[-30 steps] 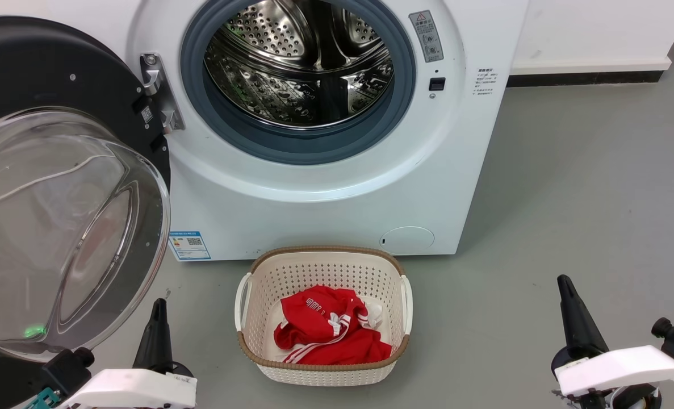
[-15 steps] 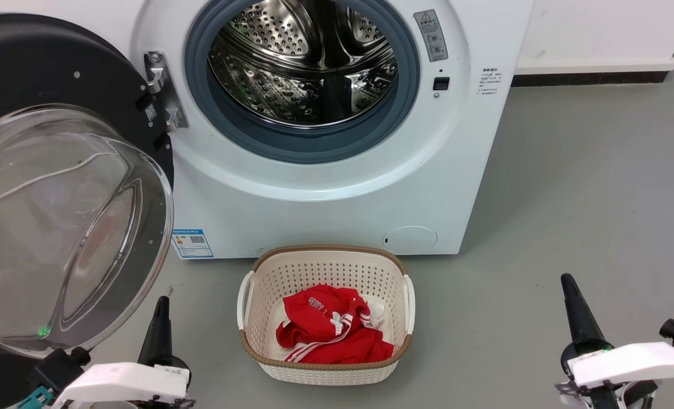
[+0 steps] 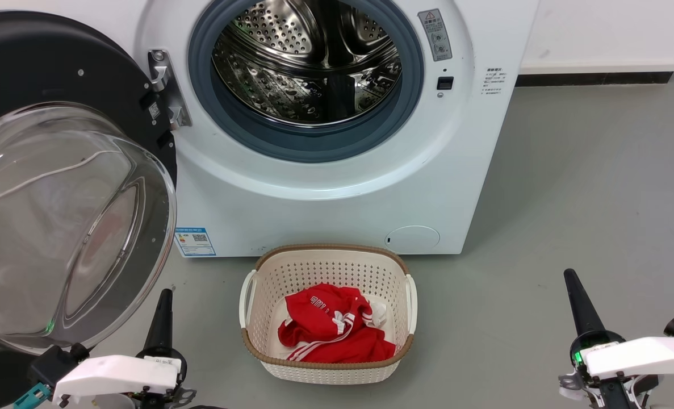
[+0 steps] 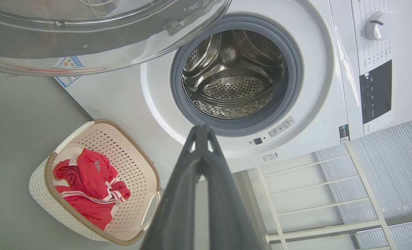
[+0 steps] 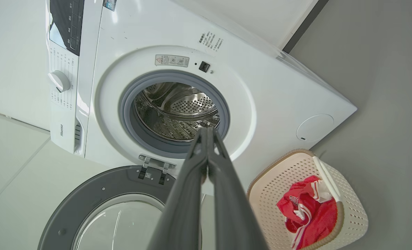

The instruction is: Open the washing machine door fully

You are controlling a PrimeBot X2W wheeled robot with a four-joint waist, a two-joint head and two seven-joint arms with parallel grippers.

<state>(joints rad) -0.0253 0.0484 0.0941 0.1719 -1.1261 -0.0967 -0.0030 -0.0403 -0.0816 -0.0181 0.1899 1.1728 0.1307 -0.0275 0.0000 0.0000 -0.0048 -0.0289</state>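
The white washing machine [image 3: 325, 193] stands ahead with its steel drum [image 3: 308, 62] exposed inside a grey-blue ring. Its door [image 3: 58, 221], a black disc with a bulging clear glass bowl, is swung wide to the left on a metal hinge [image 3: 163, 85]. The door [image 5: 122, 215] also shows at the bottom of the right wrist view, and its glass [image 4: 87, 34] crosses the top of the left wrist view. My left gripper [image 3: 163, 309] sits low, just right of the door's lower rim, shut and empty. My right gripper [image 3: 576, 292] is at the lower right over bare floor, shut too.
A beige laundry basket [image 3: 325, 261] holding red clothing [image 3: 331, 329] stands on the grey floor right before the machine, between my grippers. A white wall with a dark skirting [image 3: 592, 78] runs behind at the right.
The whole head picture has shifted slightly, so the camera moved. Both grippers sit a little higher in the picture than a second ago. The door stays swung open.
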